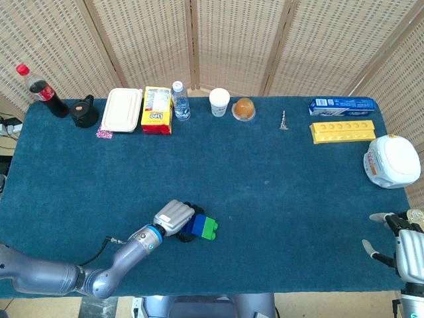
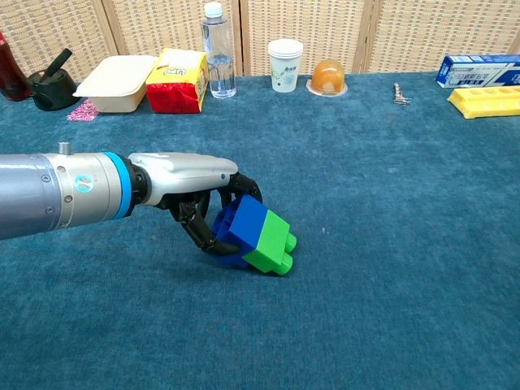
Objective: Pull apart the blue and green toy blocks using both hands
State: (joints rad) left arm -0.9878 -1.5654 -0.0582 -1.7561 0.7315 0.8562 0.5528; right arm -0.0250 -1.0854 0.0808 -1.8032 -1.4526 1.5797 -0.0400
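Fingers (image 2: 213, 237) of left hand (image 2: 191, 191) grasp the blue block (image 2: 242, 227); right hand (image 1: 405, 248) spread, palm down.

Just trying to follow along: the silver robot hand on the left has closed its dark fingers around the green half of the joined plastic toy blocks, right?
Not quite. In the chest view, the left hand wraps its dark fingers around the blue plastic block, not the green plastic block, which sticks out free on the far side. The two blocks are joined, as you said.

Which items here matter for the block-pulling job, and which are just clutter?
In play: blue block, green block, left hand gripping the blue one, right hand open at the table edge.

Clutter: cola bottle, water bottle, paper cup, yellow tray.
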